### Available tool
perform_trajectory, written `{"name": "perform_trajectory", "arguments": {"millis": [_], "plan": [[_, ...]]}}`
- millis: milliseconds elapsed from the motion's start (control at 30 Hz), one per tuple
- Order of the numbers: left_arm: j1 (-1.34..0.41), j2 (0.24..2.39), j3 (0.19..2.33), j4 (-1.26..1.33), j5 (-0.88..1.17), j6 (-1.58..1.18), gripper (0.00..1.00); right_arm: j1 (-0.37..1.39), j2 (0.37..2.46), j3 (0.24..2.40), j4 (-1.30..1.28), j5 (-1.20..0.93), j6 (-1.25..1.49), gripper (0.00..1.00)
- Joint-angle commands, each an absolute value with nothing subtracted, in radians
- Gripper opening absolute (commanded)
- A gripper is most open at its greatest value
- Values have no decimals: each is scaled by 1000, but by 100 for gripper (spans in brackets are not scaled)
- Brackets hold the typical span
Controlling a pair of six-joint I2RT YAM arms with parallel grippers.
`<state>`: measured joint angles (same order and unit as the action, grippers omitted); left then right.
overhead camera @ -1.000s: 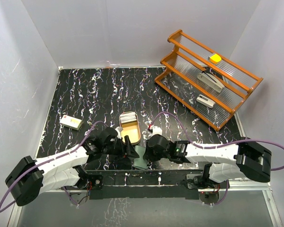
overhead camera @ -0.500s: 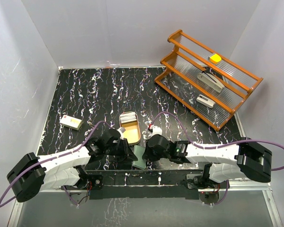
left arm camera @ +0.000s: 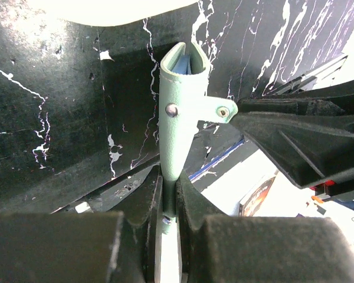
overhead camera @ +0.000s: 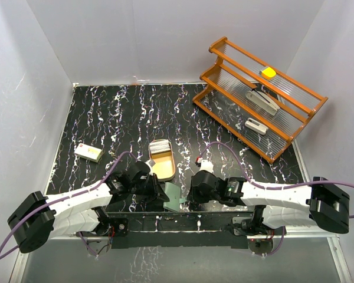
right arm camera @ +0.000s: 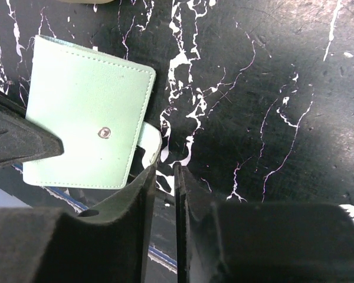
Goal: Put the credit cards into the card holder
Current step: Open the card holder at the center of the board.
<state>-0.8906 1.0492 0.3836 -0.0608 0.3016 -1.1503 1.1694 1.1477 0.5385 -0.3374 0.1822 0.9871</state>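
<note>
Stock as I read it from the console:

1. Small, muted teal-green folding card holder [left arm camera: 178, 112]. It sits at the near edge of the black, white-veined desk [overhead camera: 106, 118], between my two hands. It is folded over. In the left wrist view I see it edge-on, with pale blue lining showing inside the far loop. Its short snap tab [left arm camera: 217, 109] sticks out to one side, unfastened. The right wrist view shows its flat stitched face and a single metal stud.

2. Left hand [left arm camera: 168, 191]. Its jaws are pinched tight on the near edge of the card holder, which stands out straight from the fingers.

3. Right hand [right arm camera: 164, 177]. Its jaws stand a narrow slit apart and I see nothing between them. It is just beside the card holder, and the snap tab curls against the tip of one finger. I cannot tell whether they press together.

4. Small stack of pale grey-white plastic credit cards [overhead camera: 159, 145]. They lie in the far end of the tray below, beyond the card holder and apart from both hands.

5. Oval tan wooden tray [overhead camera: 165, 167]. It lies on the desk just beyond the hands, its near half bare.

6. Small white rectangular box [overhead camera: 88, 152], on the desk off to the left.

7. Orange wooden two-tier rack [overhead camera: 224, 88], in the far right corner. It carries a yellow piece [overhead camera: 268, 72] and two pale oblong items I cannot make out.
</note>
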Motion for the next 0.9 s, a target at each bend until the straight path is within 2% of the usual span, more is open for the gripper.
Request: {"name": "perform_trajectory", "arguments": {"millis": [0,267,533,667,867], "plan": [[-893,1031,401,-78,295,-1140,0,1169,1134,536,-288,153,1024,22],[-893,1047,422,-93,293,-1133,0,1169,1171,536,-186,111,1073,39],[-894,1039,413,-88,297,-1134,0,1169,1255,590,-164,85,1072,46],[-896,1032,408,-91,299,-1135,0,1169,1290,614,-217,122,1078,46],[-896,1014,397,-98,297,-1137,0,1169,1275,624,-287,191,1067,33]]}}
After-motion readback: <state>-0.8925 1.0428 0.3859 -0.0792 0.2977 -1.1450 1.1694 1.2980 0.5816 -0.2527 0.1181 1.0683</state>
